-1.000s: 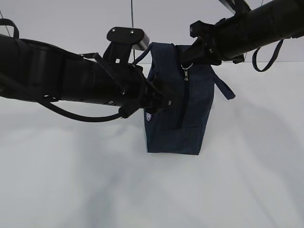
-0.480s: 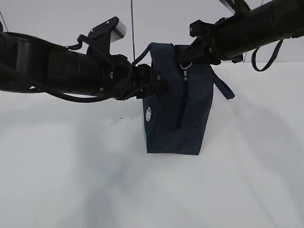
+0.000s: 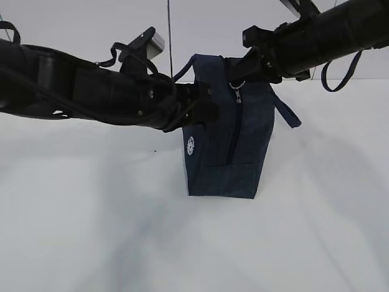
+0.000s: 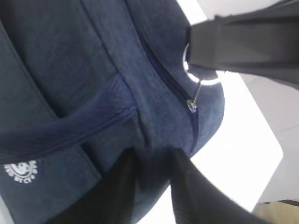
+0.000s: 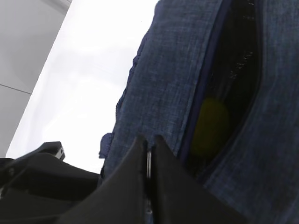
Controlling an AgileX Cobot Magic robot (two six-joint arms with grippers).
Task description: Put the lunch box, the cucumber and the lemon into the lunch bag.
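Lunch bag (image 3: pixel 226 128): You had it standing upright on the white table (image 3: pixel 91 231), narrow end toward the exterior camera, with its small white round logo (image 3: pixel 190 145) low on the left face.
Zipper: You could see the slit running down the near end of the bag, parted enough in the right wrist view to show the dark inside.
Ring pull (image 4: pixel 198 77): It hung at the top of the zipper, with a small metal tab (image 4: pixel 192 105) dangling below it.
Right gripper (image 3: pixel 252 64): Your right arm reached in from the upper right to the top of the bag. In the right wrist view the two fingers (image 5: pixel 135 182) were pressed together on the thin metal ring, and the left wrist view showed the ring caught at the gripper's tip.
Left gripper (image 3: pixel 203 109): Your left arm came in level from the left and met the bag's upper left face. In the left wrist view its fingers (image 4: pixel 187 191) were closing on a fold of the navy fabric near the zipper.
Lemon (image 5: pixel 210 123): You could make out a dim yellow rounded shape inside the bag, through the open slit.
Loop handles (image 3: pixel 285 109): One strap hung down the bag's right side.
Lunch box and cucumber: You could not see either one in any view.
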